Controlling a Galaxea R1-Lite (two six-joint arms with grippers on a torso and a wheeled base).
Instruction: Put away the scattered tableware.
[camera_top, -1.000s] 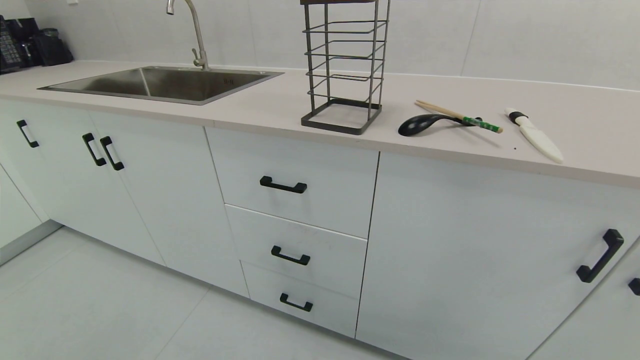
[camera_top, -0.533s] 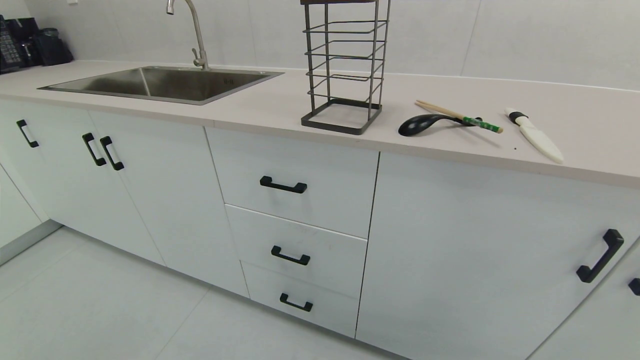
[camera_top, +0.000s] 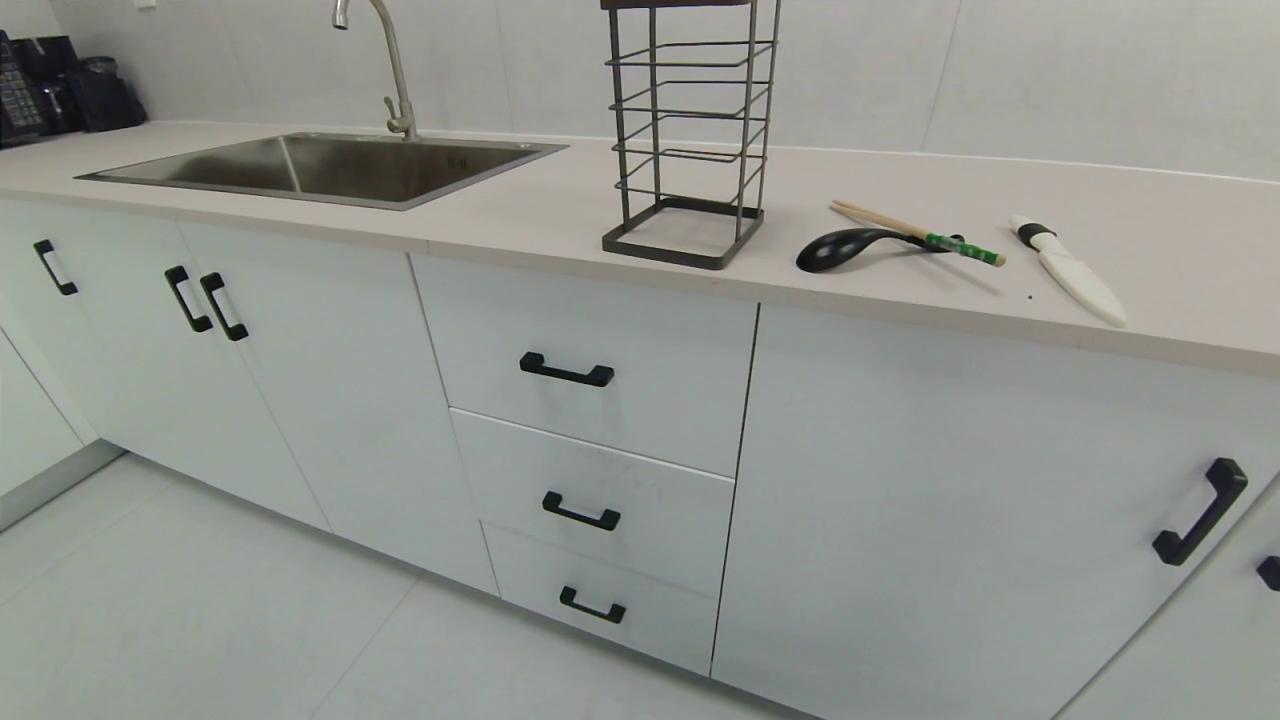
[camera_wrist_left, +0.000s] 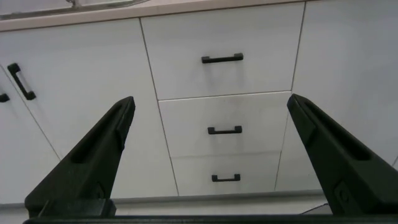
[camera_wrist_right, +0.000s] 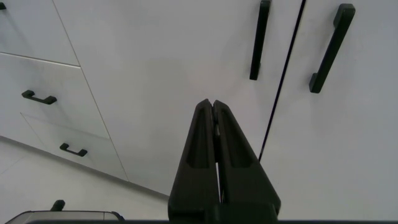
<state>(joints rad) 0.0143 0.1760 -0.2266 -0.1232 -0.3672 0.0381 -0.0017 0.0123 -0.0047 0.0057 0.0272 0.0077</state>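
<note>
Upper right on counter (camera_top: 520, 215): spoon (camera_top: 845, 247) touching chopsticks (camera_top: 915, 232), knife (camera_top: 1068, 270) near, rack (camera_top: 690, 130) leftward. Facing drawers (camera_wrist_left: 224, 130) with left gripper (camera_wrist_left: 211, 102) spread wide, right gripper (camera_wrist_right: 212, 106) pressed together.

No text is readable; a small mark inside the sink (camera_top: 400, 172) is too tiny to read.

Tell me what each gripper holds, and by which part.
Nothing is held. The left gripper is open and empty, the right gripper shut on nothing; spoon, chopsticks and knife lie on the countertop.
</note>
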